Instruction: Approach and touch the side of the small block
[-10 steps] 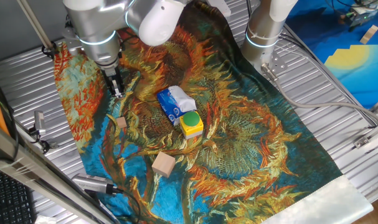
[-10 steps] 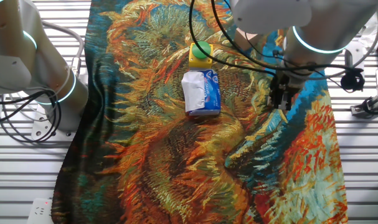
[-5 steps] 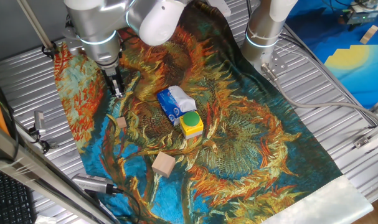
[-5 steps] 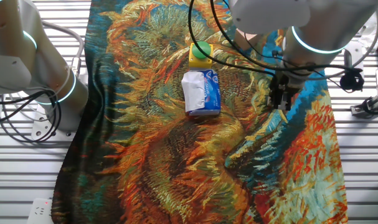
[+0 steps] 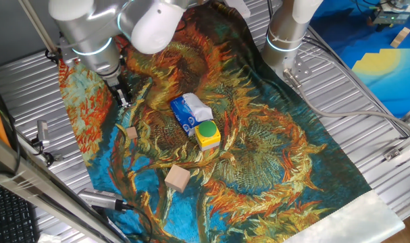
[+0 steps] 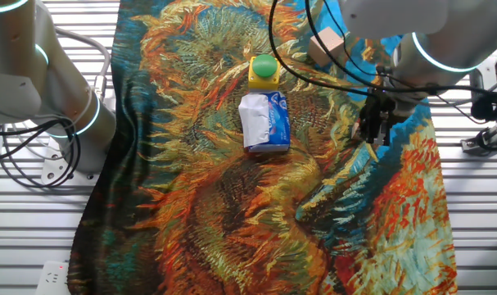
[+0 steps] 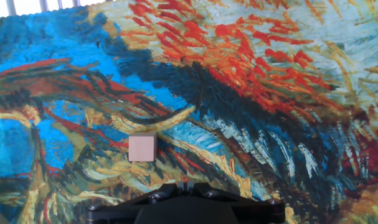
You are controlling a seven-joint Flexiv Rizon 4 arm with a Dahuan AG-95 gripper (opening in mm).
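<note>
The gripper, fingers drawn close together and holding nothing, hangs above the sunflower-print cloth near the table's left edge in one fixed view. The small block lies on the cloth just beyond it, untouched. Mid-cloth, a blue-and-white packet touches a yellow box with a green top; a larger wooden block sits toward the near edge.
</note>
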